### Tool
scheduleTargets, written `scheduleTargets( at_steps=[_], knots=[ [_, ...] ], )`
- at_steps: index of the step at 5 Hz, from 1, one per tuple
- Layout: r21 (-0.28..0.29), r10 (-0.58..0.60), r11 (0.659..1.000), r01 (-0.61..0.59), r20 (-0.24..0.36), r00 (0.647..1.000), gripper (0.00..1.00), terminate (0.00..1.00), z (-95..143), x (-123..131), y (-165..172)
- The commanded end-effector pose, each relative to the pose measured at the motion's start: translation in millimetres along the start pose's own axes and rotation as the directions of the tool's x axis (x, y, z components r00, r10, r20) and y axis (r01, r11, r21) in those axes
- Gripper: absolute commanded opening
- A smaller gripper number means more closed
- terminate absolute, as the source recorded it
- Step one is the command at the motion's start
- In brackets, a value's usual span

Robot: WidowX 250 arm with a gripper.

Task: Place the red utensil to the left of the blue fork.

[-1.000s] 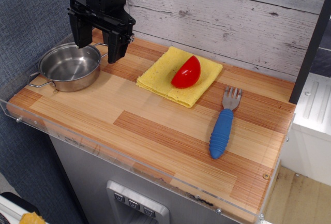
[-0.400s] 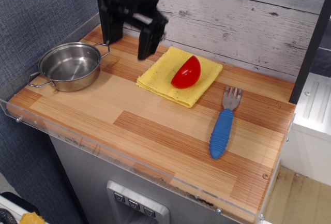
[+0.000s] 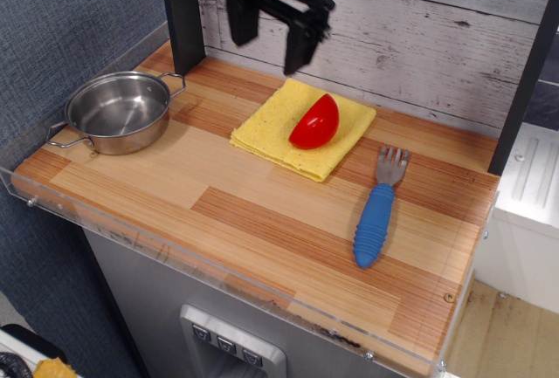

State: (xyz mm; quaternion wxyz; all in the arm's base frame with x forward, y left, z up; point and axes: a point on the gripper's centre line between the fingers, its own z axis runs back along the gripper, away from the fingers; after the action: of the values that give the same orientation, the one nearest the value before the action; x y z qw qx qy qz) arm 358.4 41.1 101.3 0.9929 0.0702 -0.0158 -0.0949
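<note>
1. Your gripper [image 3: 269, 39] hangs high over the back edge of the yellow cloth [image 3: 301, 127], its two black fingers [image 3: 300, 46] spread wide apart with nothing between them.
2. Look below and slightly right of it: the red utensil [image 3: 315, 122] lies on the cloth, well clear of the fingers.
3. The blue fork [image 3: 378, 211] lies on the bare wooden tabletop [image 3: 218, 212] to the right of the cloth, tines pointing toward the back wall, ribbed handle toward the front edge. It sits near the cloth's right corner without touching it.
4. At the left end you have the steel pot [image 3: 117, 113], upright, well apart from the cloth and red utensil.
5. A dark post [image 3: 181, 11] stands at the back, just left of the gripper.
</note>
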Motion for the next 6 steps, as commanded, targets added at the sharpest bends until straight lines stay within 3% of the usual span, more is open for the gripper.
scheduleTargets(
  at_steps=[1, 6],
  knots=[
    [-0.008, -0.038, 0.999, 0.038, -0.004, 0.999, 1.00, 0.00, -26, 36, -13],
    [0.007, -0.077, 0.997, 0.077, -0.053, 0.996, 1.00, 0.00, -49, 33, -29]
  ],
)
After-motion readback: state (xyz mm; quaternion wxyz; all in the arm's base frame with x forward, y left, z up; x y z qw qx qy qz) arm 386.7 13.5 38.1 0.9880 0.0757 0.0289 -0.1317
